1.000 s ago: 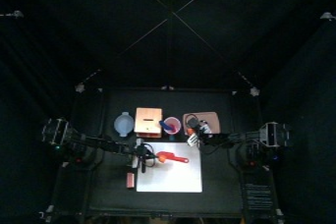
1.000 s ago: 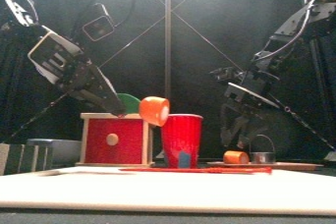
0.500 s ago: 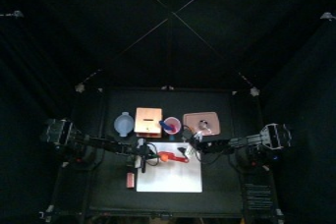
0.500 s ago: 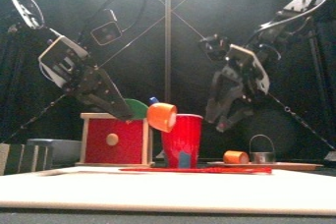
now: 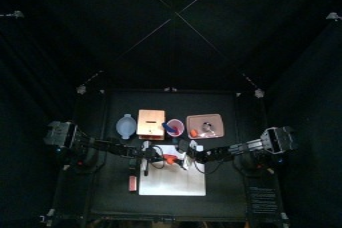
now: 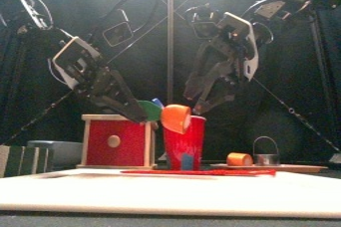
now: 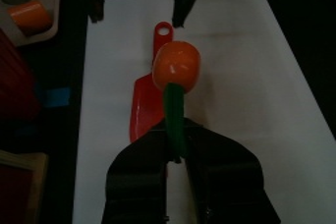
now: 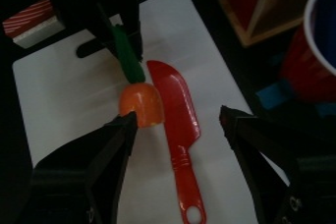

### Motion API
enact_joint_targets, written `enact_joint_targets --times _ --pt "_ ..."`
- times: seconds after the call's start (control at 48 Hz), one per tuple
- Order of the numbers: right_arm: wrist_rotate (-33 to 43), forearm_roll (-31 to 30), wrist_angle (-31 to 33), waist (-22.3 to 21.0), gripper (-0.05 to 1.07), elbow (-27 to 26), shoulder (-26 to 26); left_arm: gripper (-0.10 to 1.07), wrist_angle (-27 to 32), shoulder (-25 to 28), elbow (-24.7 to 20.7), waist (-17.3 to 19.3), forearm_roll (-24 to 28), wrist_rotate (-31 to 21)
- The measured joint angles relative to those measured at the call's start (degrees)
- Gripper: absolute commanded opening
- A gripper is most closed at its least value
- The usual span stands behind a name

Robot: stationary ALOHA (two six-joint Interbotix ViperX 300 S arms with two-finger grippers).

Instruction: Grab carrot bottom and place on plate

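**Right arm swings in on the carrot mid-air**

Since a second ago the right arm has come in from its side toward the middle, and its gripper point(image 6: 200, 100) now sits right by the carrot point(image 6: 174, 115), jaws spread wide with nothing between them yet. From the right wrist view the orange carrot bottom point(image 8: 140, 104) is just off one of those open jaws; can't tell if it's touching.

So the carrot is up in the air over the white board point(image 5: 174, 175), not on anything. The left gripper point(image 7: 178, 149) is clamped on its green stem end point(image 7: 175, 120), holding it out with the orange part pointing away toward the other arm. Left arm has also shifted a little toward the middle.

Under the carrot, lying flat on the board, is a red toy knife point(image 7: 144, 105). Behind that from the front you get a red cup point(image 6: 185, 141) and a red wooden box point(image 6: 118, 141).

The pinkish-copper plate point(image 5: 205, 126) is at the back of the table, well apart from the carrot, with some small thing sitting in it. Round blue-grey dish point(image 5: 126, 126) and the wooden box point(image 5: 151, 122) are lined up to its left.
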Motion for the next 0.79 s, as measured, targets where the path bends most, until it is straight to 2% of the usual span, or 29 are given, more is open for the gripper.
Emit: enact_joint_targets --times 0.438,0.792 --pt "0.0 -0.4 -2.2 0.9 0.97 -4.2 6.9 0.51 -0.1 1.1 -1.8 0.8 0.0 0.1" --pt "0.0 -0.4 -2.2 1.1 0.97 -4.6 7.5 0.51 -0.1 1.1 -1.9 0.9 0.1 0.1"
